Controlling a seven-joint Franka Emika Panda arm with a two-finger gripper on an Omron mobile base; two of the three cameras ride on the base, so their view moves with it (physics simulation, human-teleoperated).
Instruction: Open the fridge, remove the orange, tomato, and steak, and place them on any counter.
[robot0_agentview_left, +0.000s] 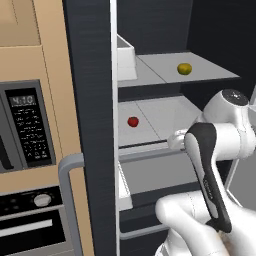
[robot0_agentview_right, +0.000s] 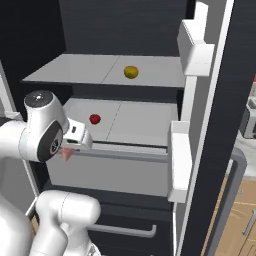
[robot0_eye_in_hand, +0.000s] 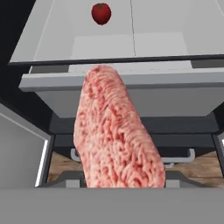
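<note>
The fridge (robot0_agentview_right: 150, 30) stands open. One orange (robot0_agentview_left: 184, 69) sits on the upper shelf (robot0_agentview_right: 70, 67), one tomato (robot0_agentview_left: 133, 121) on the shelf below. One steak (robot0_eye_in_hand: 116, 135) hangs clamped in the gripper (robot0_agentview_right: 66, 151), held near the lower shelf's front left edge.
</note>
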